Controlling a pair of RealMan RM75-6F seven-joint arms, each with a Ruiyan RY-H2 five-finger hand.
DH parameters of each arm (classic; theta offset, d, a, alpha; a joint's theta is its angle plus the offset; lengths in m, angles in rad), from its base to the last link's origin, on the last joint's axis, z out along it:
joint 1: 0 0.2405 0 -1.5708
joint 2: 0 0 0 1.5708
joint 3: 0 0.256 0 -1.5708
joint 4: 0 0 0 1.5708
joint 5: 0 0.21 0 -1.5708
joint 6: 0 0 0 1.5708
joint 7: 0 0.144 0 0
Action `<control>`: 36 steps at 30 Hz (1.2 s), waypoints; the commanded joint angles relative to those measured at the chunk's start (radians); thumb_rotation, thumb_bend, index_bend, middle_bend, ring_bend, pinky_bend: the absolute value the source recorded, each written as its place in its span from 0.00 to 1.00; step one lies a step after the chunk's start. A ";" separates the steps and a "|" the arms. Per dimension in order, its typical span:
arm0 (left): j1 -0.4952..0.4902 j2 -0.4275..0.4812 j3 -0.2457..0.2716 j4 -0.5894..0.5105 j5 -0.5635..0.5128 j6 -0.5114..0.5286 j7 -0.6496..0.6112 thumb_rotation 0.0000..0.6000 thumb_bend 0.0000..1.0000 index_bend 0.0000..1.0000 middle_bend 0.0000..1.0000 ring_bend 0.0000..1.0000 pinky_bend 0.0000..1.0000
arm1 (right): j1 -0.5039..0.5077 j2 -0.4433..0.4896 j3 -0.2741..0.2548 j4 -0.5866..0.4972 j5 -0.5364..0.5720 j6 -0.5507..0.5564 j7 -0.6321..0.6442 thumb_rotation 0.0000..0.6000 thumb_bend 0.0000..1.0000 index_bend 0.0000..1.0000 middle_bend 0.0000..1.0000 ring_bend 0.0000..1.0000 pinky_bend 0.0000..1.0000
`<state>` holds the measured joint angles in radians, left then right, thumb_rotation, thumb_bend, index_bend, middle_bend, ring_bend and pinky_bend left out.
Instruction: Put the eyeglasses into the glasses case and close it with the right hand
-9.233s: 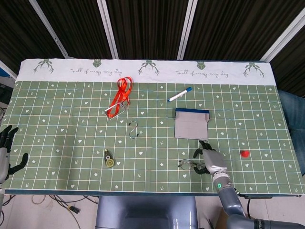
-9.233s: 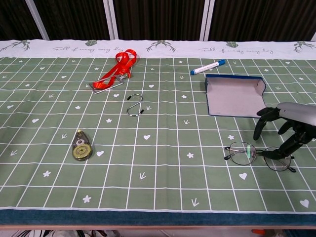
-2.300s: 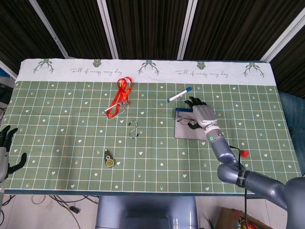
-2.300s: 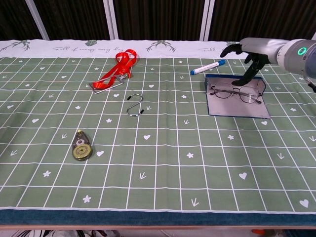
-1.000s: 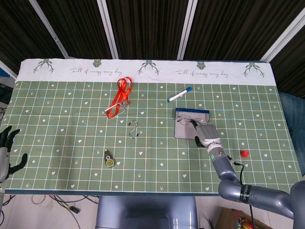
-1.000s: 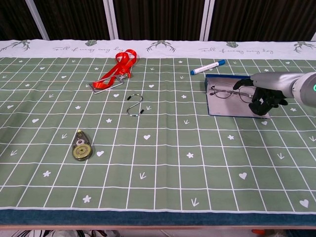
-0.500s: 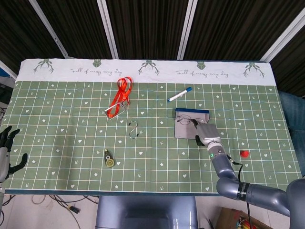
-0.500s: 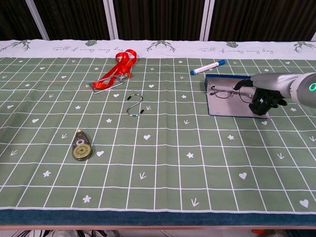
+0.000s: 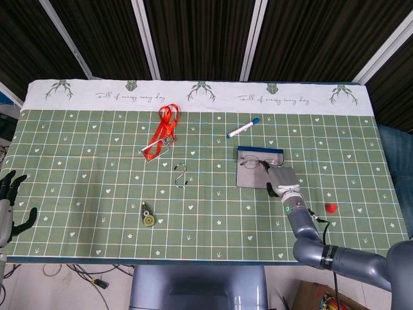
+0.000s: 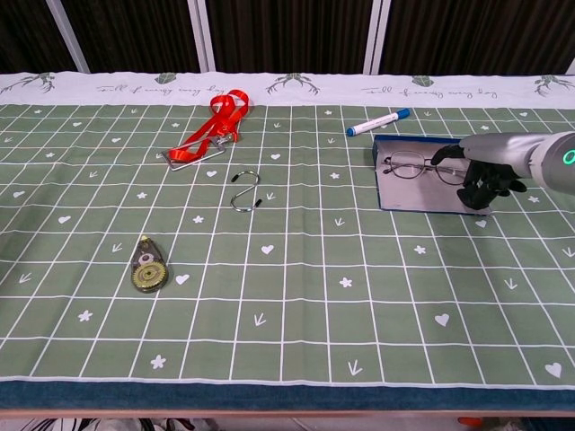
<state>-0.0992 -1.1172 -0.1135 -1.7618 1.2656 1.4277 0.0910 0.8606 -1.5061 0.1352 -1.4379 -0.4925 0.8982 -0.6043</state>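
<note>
The grey glasses case (image 9: pixel 256 176) (image 10: pixel 420 192) lies open and flat on the green cloth, right of centre. The thin-framed eyeglasses (image 9: pixel 253 162) (image 10: pixel 415 165) rest inside it, against its blue back wall. My right hand (image 9: pixel 282 179) (image 10: pixel 483 176) sits on the case's near right corner, its fingers curled down around the flap's edge and one dark finger reaching toward the right lens. Whether any finger lies under the flap is hidden. My left hand (image 9: pixel 9 201) hangs off the table's near left edge, fingers apart and holding nothing.
An orange lanyard (image 9: pixel 162 132) (image 10: pixel 212 131) lies at the back left, a blue-capped marker (image 9: pixel 242 128) (image 10: pixel 378 122) behind the case. A metal S-hook (image 9: pixel 181 175) and a correction tape roller (image 9: pixel 148 216) lie mid-left. A small red object (image 9: pixel 332 208) sits right of my right hand.
The right hand carried the glasses from the near edge into the case and let go, then dropped to the case's near right corner. It has barely shifted in the last second.
</note>
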 commanded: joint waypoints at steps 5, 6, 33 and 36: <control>0.000 0.001 0.000 0.000 -0.002 -0.001 -0.001 1.00 0.39 0.12 0.00 0.00 0.00 | 0.015 -0.012 0.006 0.036 0.032 -0.014 -0.008 1.00 0.67 0.10 0.73 0.80 0.82; 0.000 0.001 0.000 0.000 -0.002 -0.001 -0.001 1.00 0.39 0.12 0.00 0.00 0.00 | 0.017 -0.015 0.007 0.041 0.036 -0.015 -0.009 1.00 0.67 0.10 0.73 0.80 0.82; 0.000 0.004 -0.001 -0.001 -0.004 -0.005 -0.009 1.00 0.39 0.12 0.00 0.00 0.00 | 0.063 -0.074 0.044 0.171 0.104 -0.052 -0.013 1.00 0.67 0.08 0.73 0.80 0.82; -0.001 0.004 0.000 -0.001 -0.004 -0.005 -0.008 1.00 0.39 0.12 0.00 0.00 0.00 | 0.067 -0.078 0.046 0.174 0.106 -0.049 -0.017 1.00 0.67 0.08 0.73 0.80 0.82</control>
<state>-0.0998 -1.1130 -0.1139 -1.7624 1.2613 1.4223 0.0832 0.9277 -1.5841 0.1815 -1.2640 -0.3863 0.8486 -0.6209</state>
